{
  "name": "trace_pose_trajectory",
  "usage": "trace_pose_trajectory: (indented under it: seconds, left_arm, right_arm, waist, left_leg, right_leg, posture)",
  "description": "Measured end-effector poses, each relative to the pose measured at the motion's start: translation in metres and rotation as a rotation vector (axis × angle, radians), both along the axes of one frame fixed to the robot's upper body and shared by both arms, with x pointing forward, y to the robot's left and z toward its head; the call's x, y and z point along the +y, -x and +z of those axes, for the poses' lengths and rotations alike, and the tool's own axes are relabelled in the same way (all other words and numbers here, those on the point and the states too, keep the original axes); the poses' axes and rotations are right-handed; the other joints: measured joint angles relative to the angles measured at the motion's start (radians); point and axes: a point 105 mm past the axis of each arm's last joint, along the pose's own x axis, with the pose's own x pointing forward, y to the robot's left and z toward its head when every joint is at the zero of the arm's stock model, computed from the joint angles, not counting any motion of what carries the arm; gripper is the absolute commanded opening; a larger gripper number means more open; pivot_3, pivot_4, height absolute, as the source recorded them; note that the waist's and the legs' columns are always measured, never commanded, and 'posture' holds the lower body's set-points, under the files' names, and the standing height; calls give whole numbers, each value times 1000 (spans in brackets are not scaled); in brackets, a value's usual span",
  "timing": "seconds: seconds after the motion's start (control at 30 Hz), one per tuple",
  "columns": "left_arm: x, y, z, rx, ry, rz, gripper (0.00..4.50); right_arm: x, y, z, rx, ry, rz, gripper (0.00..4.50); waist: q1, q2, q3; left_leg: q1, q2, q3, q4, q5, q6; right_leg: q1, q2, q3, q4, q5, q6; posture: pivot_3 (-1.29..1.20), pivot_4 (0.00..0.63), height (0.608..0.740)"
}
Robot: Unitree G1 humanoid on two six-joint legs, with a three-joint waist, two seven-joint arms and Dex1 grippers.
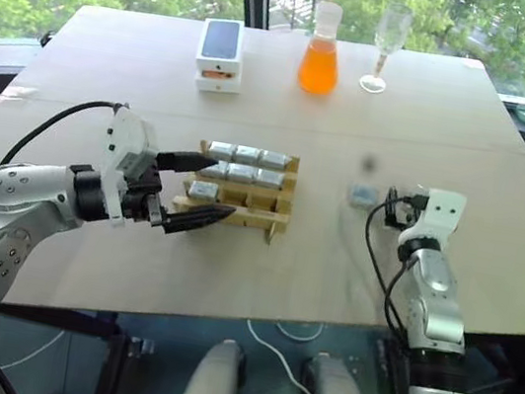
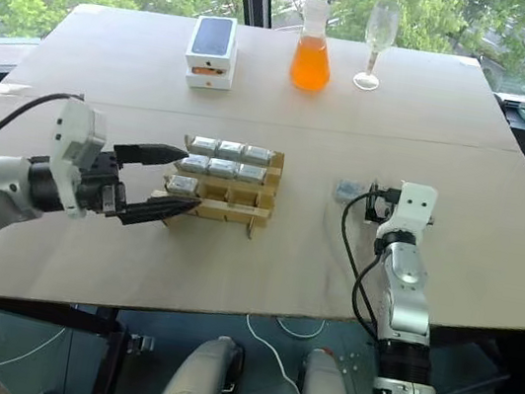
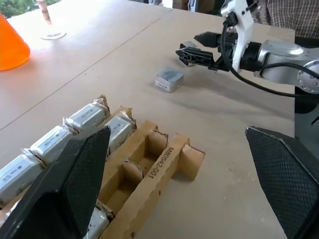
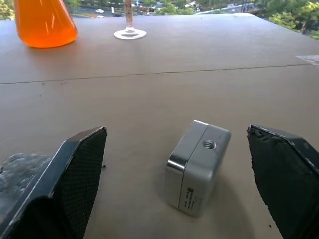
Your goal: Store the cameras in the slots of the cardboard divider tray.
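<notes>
Cardboard divider tray (image 1: 244, 189) sits mid-table, seven cameras counted in its slots, left gripper (image 1: 205, 191) spread wide and empty at its near-left corner. Looks like the pick-up step: right gripper (image 4: 177, 186), released, needs easing forward around the loose camera (image 4: 195, 167). Its screw hole is made out in the right wrist view, blurred from overhead.

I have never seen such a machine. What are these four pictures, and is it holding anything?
It is a humanoid robot with two arms. Two pictures look down from its head; two look along each wrist. On the pale wooden table stands a tan cardboard divider tray holding small silver-grey cameras. One loose silver camera lies before the open right end effector. The open left end effector is by the tray. Neither holds anything. Behind stand a white phone box, an orange flask and a wine glass.
</notes>
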Motion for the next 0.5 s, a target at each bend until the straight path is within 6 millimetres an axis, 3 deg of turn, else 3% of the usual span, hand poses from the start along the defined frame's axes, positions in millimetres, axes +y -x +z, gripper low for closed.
trace_pose_trajectory:
  seconds: [0.2,0.33,0.5]
  left_arm:
    - [-3,1,4,-17,-8,-17,4458]
    - [-3,0,3,-17,-19,-18,4500]
    - [-6,0,8,-31,-21,-26,4500]
  right_arm:
    - [3,-2,-7,33,-44,-18,4500]
    - [1,-2,-10,49,-51,-30,3277]
    - [1,-2,-13,59,-53,-31,819]
  waist:
    - [-7,0,0]
    - [-8,0,0]
    - [-8,0,0]
  left_leg:
    - [0,0,0,0,0,0]
    - [0,0,0,0,0,0]
    - [0,0,0,0,0,0]
  right_leg:
    - [0,0,0,0,0,0]
    - [0,0,0,0,0,0]
    - [0,0,0,0,0,0]
  posture:
    - [0,150,740]
    - [0,150,740]
    - [0,150,740]
